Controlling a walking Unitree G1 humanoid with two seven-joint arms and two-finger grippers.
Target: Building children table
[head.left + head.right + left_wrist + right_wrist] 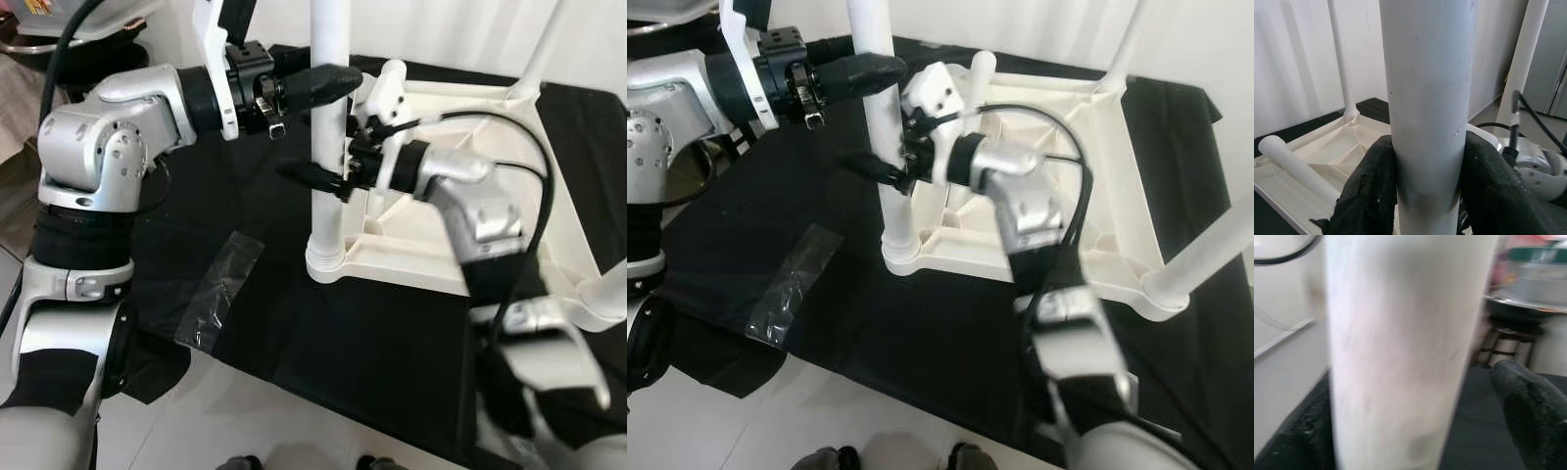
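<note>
leg (328, 137) upright in near-corner socket of upturned table (470, 257) | left gripper (333, 83) clamped on leg from 9 o'clock, higher | right gripper (323, 176) from 3 o'clock, lower, jaws loose around leg

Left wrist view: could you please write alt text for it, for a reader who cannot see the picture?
A white table leg stands upright, clamped between the left end effector's two black fingers. Behind it the upturned white tabletop lies on black cloth, with another leg standing in a far corner and one loose leg lying on its underside.
</note>
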